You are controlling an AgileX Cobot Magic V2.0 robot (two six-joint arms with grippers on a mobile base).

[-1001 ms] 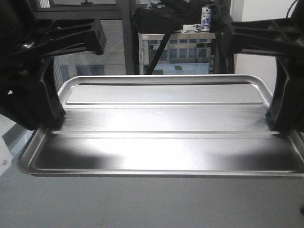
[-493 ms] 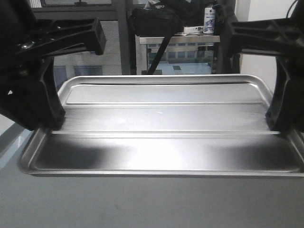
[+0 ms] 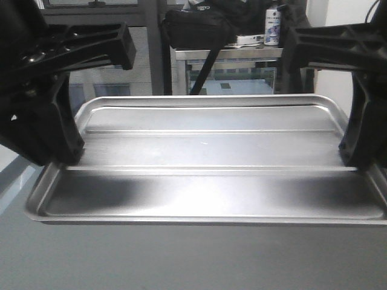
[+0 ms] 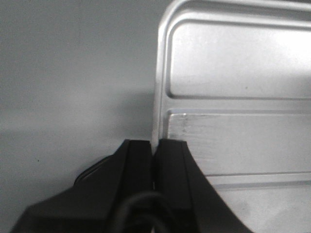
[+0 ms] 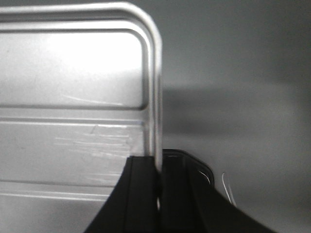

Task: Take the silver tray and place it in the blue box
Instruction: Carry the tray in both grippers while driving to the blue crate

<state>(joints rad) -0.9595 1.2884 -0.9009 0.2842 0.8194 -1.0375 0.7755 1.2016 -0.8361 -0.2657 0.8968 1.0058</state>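
The silver tray [image 3: 205, 151] lies level and broadside across the front view, its long sides running left to right, its recessed centre panel facing up with two long ridges along it and a bright glare on the near half. It is held at both short ends. The left pincer [image 3: 66, 158] is clamped on the tray's left rim about midway along that end; the left wrist view shows its two black fingers [image 4: 136, 160] pressed together with the thin raised rim pinched between them, one finger inside the tray and one outside. The right pincer [image 3: 354, 158] grips the opposite rim the same way, and in the right wrist view its fingers [image 5: 143, 179] close on the edge just below the rounded corner, where fine scratches mark the metal. Under and around the tray is a plain grey surface [image 4: 73, 73], with the tray's shadow falling on it just beside each gripped rim; whether the tray touches the surface cannot be told from these views. Beyond the far rim, in the front view, stand dark window frames, a metal shelf with a black bag [image 3: 193, 27] on it, and a white bottle [image 3: 272, 25] beside the bag
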